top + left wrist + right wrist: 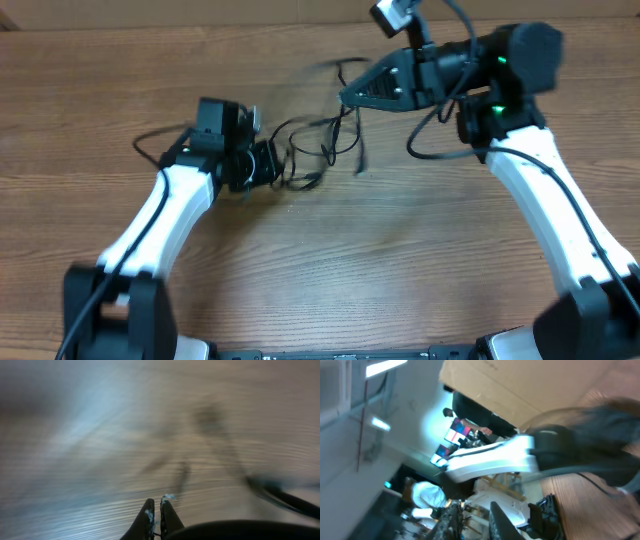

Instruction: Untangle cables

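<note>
The table (330, 260) is a brown wood-grain top, plank lines running side to side, with a bit of glare seen on it. The cables (318, 140) are found a little above the middle of it, in a loose knot of thin black loops, between the two arm ends. One strand higher up is smeared and can't be followed.

The left gripper (268, 162) is laid low at the knot's left edge, just beside the nearest loops. In the left wrist view its fingers (149, 517) are seen pressed together, so it's closed. Whether a cord is pinched in there can't be told; everything past the tips is blurred to streaks of wood and a couple of dark smudges.

The right gripper (347, 96) is pointed leftward over the knot's top right. In its wrist view the fingertips (451, 515) are parted by a small gap. Contact with the cords can't be made out from overhead.

The room is only caught by the right wrist camera, which is tipped upward: a sheet of brown cardboard (520, 385) at the top, a grey wall with a bright strip light (382, 367), and a white arm segment (495, 460) crossing the middle. Clutter behind it is too blurred to be named. A thicker black arm cable (430, 150) hangs in a loop from the right arm.
</note>
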